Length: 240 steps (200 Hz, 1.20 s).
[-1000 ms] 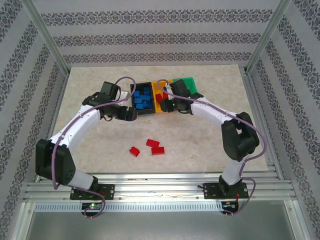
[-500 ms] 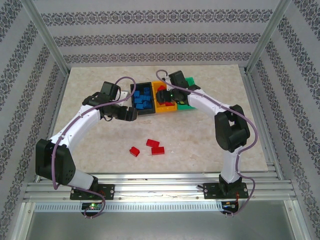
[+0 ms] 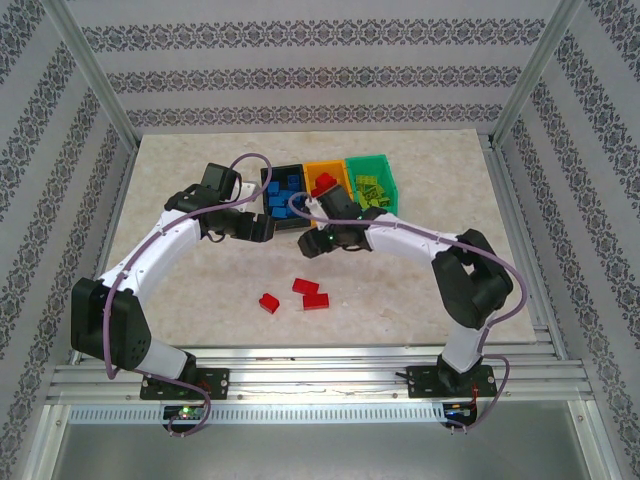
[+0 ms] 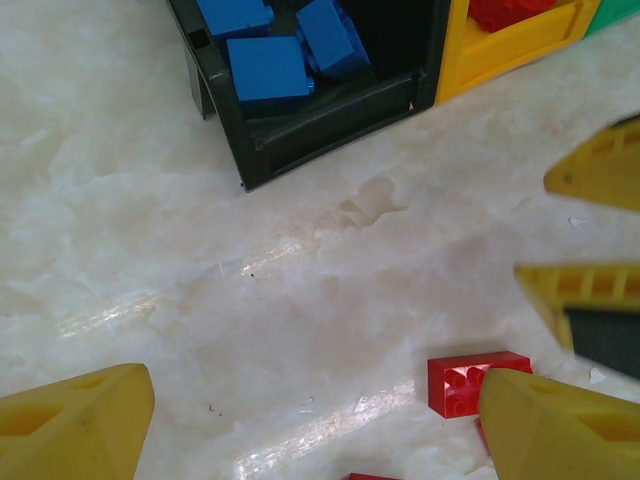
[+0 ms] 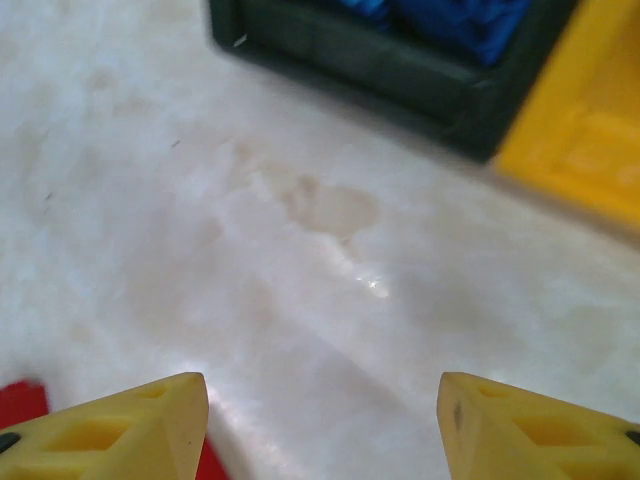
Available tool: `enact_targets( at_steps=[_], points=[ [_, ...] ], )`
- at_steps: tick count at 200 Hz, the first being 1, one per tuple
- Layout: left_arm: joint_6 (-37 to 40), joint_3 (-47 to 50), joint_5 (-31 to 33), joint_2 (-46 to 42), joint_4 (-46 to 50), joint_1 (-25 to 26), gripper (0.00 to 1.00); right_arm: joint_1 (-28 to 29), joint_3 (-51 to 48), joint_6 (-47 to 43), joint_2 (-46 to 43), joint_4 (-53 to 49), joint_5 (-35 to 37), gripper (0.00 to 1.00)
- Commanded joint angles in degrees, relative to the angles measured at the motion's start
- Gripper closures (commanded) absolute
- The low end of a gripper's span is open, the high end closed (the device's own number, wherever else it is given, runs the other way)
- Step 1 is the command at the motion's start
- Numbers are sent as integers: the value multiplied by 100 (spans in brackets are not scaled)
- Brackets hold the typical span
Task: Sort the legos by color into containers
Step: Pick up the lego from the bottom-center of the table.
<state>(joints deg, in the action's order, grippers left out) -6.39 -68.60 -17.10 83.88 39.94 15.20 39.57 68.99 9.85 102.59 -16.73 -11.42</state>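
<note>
Right wrist view cuts off a red lego (image 5: 18, 400) beside the right pincer (image 5: 320, 392), spread empty like the left pincer (image 4: 315, 385)

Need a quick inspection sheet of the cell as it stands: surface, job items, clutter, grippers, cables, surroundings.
Surface: pale marbled table top, faint stain near the black bin.
Job's things: black bin holds blue bricks; orange-yellow bin holds red bricks; green bin holds lime bricks; three loose red bricks lie on the table.
Clutter: nothing seen.
Grippers: left gripper open, empty; right gripper open, empty; both in front of the bins.
Cables: purple cable loops along each arm.
Surroundings: patterned walls, aluminium frame.
</note>
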Motion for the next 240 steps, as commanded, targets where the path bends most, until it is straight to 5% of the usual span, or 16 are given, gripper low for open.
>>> enact_targets(
  at_steps=[1, 82, 240],
  points=[
    [27, -110, 224, -3, 224, -131, 15, 291, -320, -112, -227, 312, 51, 37],
    [-235, -126, 83, 240, 265, -572, 15, 1251, -1074, 148, -208, 1666, -54, 37],
    [-178, -207, -249, 439, 312, -631, 15, 2069, -424, -35, 585, 1520, 228, 36]
  ],
)
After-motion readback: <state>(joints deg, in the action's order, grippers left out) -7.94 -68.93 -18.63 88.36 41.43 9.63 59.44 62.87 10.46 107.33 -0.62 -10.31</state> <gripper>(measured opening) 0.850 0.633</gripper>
